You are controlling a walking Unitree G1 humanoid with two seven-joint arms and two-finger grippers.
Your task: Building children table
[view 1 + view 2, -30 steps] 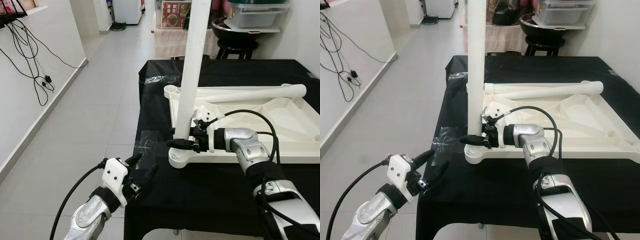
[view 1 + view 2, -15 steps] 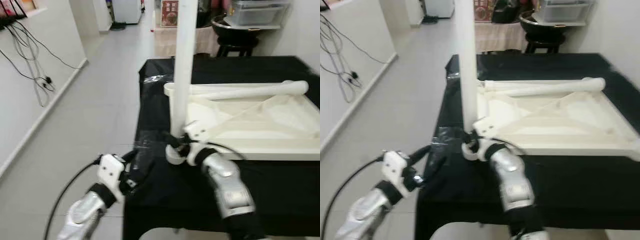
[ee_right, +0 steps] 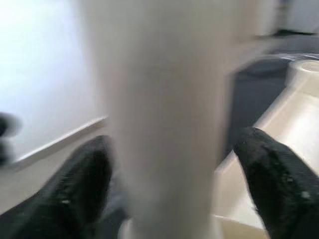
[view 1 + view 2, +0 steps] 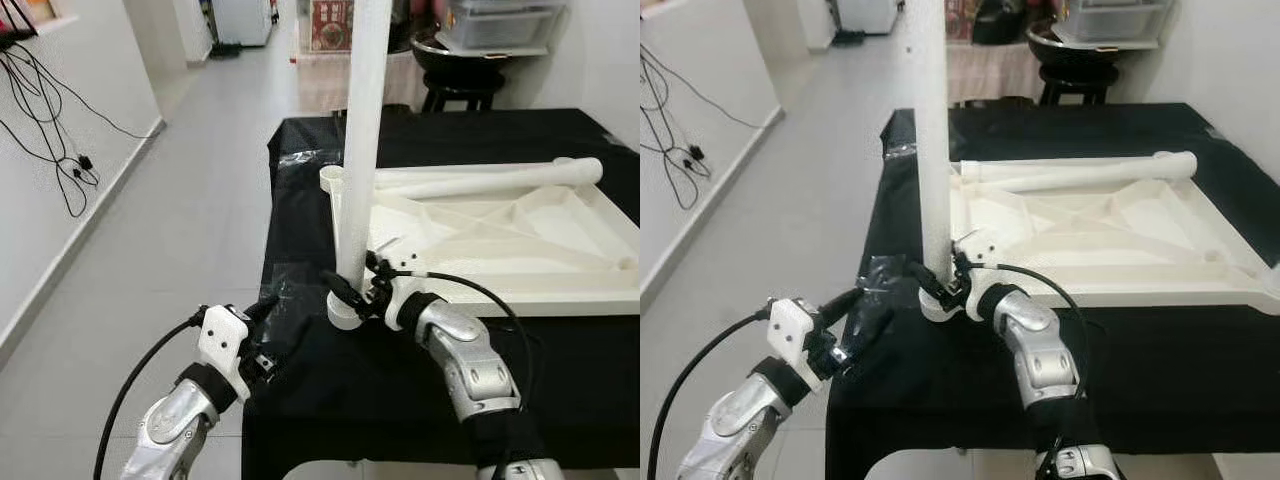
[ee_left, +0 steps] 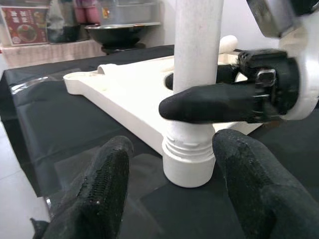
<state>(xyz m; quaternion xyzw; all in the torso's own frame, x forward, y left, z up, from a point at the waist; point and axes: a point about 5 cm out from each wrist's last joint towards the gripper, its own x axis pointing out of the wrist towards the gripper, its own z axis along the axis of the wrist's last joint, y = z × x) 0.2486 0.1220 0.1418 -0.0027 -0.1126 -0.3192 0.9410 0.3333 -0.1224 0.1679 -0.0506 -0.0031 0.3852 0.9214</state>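
A white table top (image 4: 560, 300) lies upside down on the black-covered table (image 4: 330, 390). One white leg (image 4: 360, 150) stands upright in the near-left corner socket (image 5: 188, 164). A second leg (image 4: 480, 182) lies across the top's far side. My right gripper (image 4: 345, 283) is shut on the upright leg just above the socket, one finger (image 3: 84, 179) on each side. My left gripper (image 4: 275, 320) hangs open at the table's near-left edge, its fingers (image 5: 107, 184) pointing at the socket from a short way off.
Grey floor runs along the left of the table, with a white wall and dangling cables (image 4: 60, 150). Behind the table stand a black stool (image 4: 465, 85) and a clear plastic box (image 4: 500, 22). The table's near edge is just below my arms.
The camera has shifted. My right forearm has swung round to the near side of the leg while holding it. The left gripper has stayed about where it was by the table's corner.
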